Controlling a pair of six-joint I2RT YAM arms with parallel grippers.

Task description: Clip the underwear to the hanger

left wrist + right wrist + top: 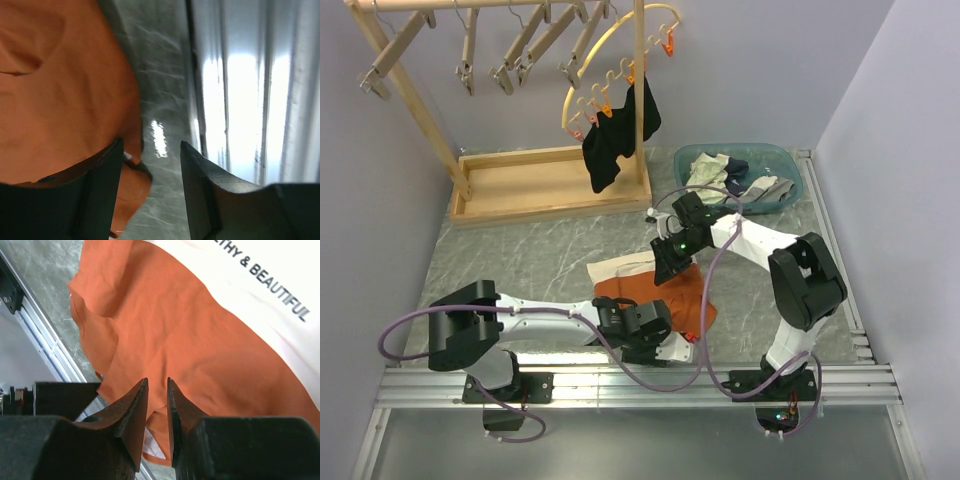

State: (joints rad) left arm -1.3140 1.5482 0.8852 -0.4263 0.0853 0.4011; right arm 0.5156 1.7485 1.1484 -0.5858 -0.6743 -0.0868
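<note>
The rust-orange underwear (pixel 655 292) lies flat on the marble table, its off-white waistband (pixel 620 267) toward the far left. My right gripper (pixel 670 268) is just above it near the waistband. In the right wrist view the fingers (pixel 157 382) stand very close together, with the orange cloth (pixel 165 325) showing between their tips. My left gripper (pixel 677 349) sits at the garment's near edge. Its jaws (pixel 151 150) are open, and the orange hem (pixel 125 190) lies just inside the left finger. Several wooden clip hangers (pixel 468 48) hang on the rack at the far left.
A yellow hoop with orange pegs (pixel 620 62) holds a black garment (pixel 617 140). A blue basin (pixel 790 170) of cream and grey clothes stands at the far right. The rack's wooden base tray (pixel 535 185) lies behind the underwear. Metal rails (pixel 240 100) run along the near edge.
</note>
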